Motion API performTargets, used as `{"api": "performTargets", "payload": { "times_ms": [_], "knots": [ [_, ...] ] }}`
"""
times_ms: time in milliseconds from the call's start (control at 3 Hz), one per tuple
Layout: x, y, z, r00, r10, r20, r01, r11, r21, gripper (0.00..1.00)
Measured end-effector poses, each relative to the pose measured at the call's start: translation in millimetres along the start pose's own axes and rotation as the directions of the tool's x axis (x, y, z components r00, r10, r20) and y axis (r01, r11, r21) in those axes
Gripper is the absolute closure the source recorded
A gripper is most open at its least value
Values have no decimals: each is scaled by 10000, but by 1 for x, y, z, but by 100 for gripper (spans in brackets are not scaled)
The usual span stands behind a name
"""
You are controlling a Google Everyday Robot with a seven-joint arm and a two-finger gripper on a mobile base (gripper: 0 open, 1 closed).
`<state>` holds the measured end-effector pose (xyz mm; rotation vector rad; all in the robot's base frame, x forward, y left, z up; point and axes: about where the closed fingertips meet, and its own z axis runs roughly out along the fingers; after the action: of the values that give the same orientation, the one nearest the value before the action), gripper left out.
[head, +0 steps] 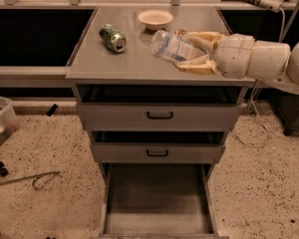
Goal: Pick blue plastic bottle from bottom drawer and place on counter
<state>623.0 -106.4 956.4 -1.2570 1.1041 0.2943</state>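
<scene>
If released on its side, the blue plastic bottle (172, 46) might, I judged, have rolled left into the green soda can (113, 37) or off the front edge of the table (89, 66). The pale bowl (155, 19) sat close behind it. The bottle hung tilted over the table's right part, clenched in the tool (187, 51). Counted: two cans, one bowl, one bottle and three drawers, with only the bottom drawer (157, 198) pulled out.

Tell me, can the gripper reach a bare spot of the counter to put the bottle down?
Probably yes: the gripper, shut on the blue plastic bottle, is over the counter, with bare surface beside the green can.
</scene>
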Motion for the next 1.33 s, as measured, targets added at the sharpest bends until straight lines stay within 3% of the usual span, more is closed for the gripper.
{"api": "performTargets", "payload": {
  "times_ms": [333, 667, 1000, 1333],
  "knots": [
    [0, 0, 0, 10000, -1, 0, 1, 10000, 0, 100],
    [-2, -13, 17, 9989, -463, 37, 463, 9989, -99, 100],
    [-2, -39, 50, 9918, -1281, 18, 1281, 9906, -490, 100],
    [-1, -64, 85, 9785, -2062, -67, 2044, 9731, -1063, 100]
  ]
}}
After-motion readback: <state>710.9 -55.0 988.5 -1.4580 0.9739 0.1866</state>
